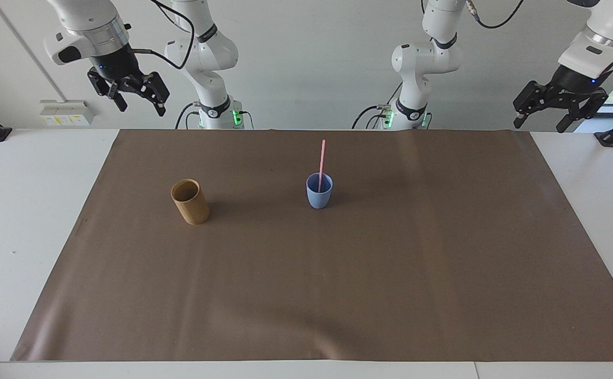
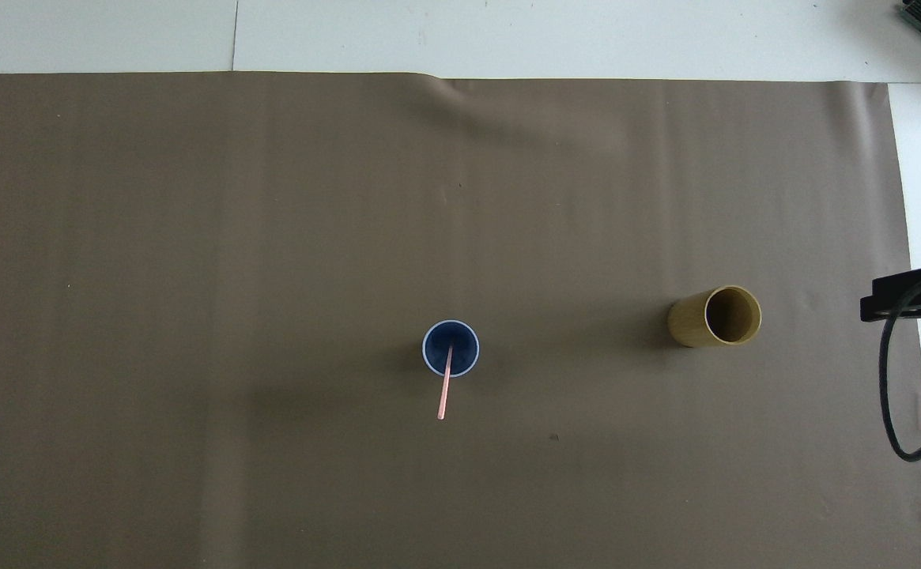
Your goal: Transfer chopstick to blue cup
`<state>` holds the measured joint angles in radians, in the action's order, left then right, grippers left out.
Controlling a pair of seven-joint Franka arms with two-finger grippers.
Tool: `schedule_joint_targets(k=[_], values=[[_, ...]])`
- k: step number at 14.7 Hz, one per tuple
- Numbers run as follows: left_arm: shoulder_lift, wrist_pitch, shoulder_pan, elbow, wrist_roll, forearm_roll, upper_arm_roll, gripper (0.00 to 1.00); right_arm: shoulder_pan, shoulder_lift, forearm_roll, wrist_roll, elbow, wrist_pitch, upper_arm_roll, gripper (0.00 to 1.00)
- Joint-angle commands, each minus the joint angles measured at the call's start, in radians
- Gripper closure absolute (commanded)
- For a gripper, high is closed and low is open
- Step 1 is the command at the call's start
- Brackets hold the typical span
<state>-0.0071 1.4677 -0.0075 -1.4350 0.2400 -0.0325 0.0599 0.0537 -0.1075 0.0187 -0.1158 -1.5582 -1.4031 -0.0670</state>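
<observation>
The right gripper [image 1: 137, 102] hangs high over the table's edge at the right arm's end, jaws spread wide and holding nothing. Below it on the brown mat [image 1: 338, 295] stands a tan wooden cup [image 1: 190, 201], upright, toward the right arm's end of the table. Well apart from it, near the middle of the mat, sits the blue cup [image 1: 319, 191], also upright. The chopstick [image 1: 321, 162] stands inside the blue cup, its lower end at the cup's bottom and its upper end leaning toward the robots, rising well above the rim. The left gripper [image 1: 540, 122] hovers high over the table's edge at the left arm's end, jaws wide and empty.
</observation>
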Motion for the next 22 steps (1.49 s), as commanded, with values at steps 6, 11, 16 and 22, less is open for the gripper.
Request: schedule_joint_targets(k=[6, 11, 16, 22], values=[[0.002, -0.023, 0.038, 0.019, 0.007, 0.029, 0.011, 0.0, -0.005, 0.003, 0.024, 0.039, 0.003, -0.013, 0.006, 0.0], [0.002, -0.023, 0.03, 0.019, 0.007, 0.028, 0.0, 0.0, -0.005, 0.003, 0.017, 0.035, 0.007, 0.0, 0.007, 0.0], [0.002, -0.023, 0.03, 0.019, 0.007, 0.028, 0.001, 0.0, -0.005, 0.003, 0.012, 0.035, 0.004, 0.0, 0.007, 0.0], [0.002, -0.023, 0.03, 0.019, 0.007, 0.028, 0.0, 0.0, -0.005, 0.002, 0.009, 0.035, 0.003, 0.0, 0.007, 0.0]])
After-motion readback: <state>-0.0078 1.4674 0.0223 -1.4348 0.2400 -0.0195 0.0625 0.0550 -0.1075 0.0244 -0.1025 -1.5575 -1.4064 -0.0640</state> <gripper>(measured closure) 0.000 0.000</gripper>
